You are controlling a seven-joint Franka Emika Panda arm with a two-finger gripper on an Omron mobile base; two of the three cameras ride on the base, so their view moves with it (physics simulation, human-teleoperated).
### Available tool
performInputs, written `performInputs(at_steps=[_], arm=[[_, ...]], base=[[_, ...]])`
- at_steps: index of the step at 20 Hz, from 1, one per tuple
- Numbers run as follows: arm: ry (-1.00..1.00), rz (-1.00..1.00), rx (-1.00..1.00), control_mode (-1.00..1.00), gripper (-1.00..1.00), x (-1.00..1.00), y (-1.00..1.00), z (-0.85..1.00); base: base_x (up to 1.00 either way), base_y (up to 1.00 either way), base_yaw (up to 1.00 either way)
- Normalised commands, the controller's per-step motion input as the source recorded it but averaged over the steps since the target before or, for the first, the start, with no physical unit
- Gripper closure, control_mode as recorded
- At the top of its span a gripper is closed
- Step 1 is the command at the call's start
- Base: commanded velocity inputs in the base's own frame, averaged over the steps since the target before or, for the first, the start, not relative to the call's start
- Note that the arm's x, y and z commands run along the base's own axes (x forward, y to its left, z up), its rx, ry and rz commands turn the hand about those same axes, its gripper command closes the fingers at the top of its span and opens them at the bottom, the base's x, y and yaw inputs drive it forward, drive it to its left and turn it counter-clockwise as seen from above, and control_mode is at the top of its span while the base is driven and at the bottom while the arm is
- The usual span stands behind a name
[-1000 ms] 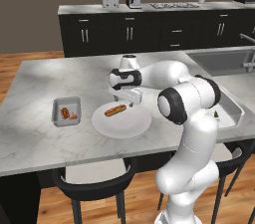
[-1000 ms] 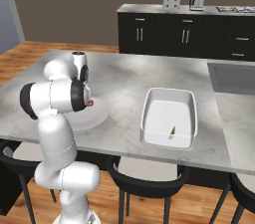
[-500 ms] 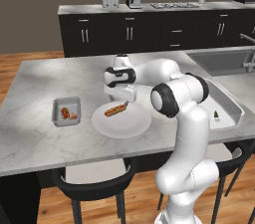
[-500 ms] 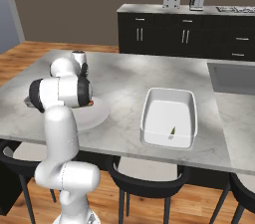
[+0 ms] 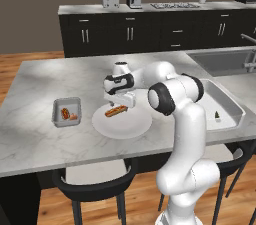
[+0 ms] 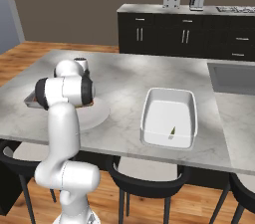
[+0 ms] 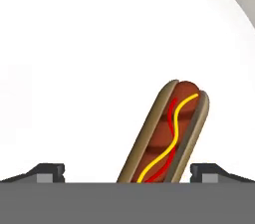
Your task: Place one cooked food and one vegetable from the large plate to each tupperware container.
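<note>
Hot dog cut off at its lower end by the bottom of the hand view; remainder lying diagonally on the large plate, red and yellow sauce lines along the sausage. In the right base view, plate largely masked by the arm's upper links; gripper itself hidden there. Small dark item in the white container too small to identify beyond a thin greenish sliver. Contents of the grey container blurred: two reddish-orange pieces, kind not discernible.

Grey tupperware container on the marble counter, just left of the plate, apart from it. White tupperware container well to the right, holding the sliver near its front wall. Plate holding one hot dog on its rear left part.

Gripper directly over the hot dog, fingertips spread wide apart, one on either side, nothing clamped. Hot dog between the tips, nearer the right one; contact not discernible.
</note>
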Motion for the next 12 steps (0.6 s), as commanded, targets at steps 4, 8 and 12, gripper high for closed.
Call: performInputs(at_steps=[4,8,12], arm=[[0.00,0.00,0.00,-1.00,-1.00,0.13,0.00,-0.16],[0.00,0.00,0.00,-1.00,-1.00,0.00,0.00,-0.28],[0.00,0.00,0.00,-1.00,-1.00,0.00,0.00,-0.25]], base=[[0.00,0.00,0.00],[0.00,0.00,0.00],[0.00,0.00,0.00]])
